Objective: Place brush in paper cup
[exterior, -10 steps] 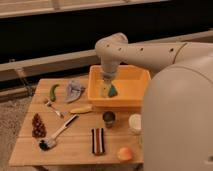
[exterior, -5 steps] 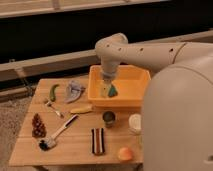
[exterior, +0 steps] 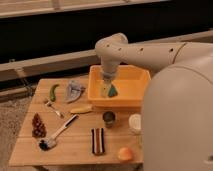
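Unchanged: gripper point(exterior: 106, 89) stays over the yellow bin point(exterior: 136, 79), center, grip unreadable; the white-handled brush point(exterior: 61, 131) lies diagonally, lower left.

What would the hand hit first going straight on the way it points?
The hand points down into the yellow bin; probably the green item just below it, else the bin floor. Depth is unclear.

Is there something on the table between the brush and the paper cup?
Yes. The metal cup stands between the brush and the paper cup, just beside the paper cup. The gripper hangs over the yellow bin, away from both.
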You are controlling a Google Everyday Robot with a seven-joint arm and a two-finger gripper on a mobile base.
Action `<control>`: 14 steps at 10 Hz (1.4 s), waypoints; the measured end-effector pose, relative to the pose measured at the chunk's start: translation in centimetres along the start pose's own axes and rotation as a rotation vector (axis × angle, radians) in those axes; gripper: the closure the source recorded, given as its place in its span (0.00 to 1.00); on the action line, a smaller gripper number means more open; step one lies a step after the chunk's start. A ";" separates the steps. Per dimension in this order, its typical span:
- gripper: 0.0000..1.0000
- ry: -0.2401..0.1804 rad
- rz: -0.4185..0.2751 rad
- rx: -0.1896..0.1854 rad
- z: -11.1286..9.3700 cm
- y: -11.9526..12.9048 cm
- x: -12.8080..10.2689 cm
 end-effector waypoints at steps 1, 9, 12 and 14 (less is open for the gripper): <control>0.20 0.000 0.000 0.000 0.0 0.0 0.0; 0.20 0.000 -0.001 0.000 0.0 0.0 0.0; 0.20 -0.009 -0.073 -0.004 0.3 0.7 -0.9; 0.20 -0.028 -0.202 -0.021 1.0 3.4 -4.6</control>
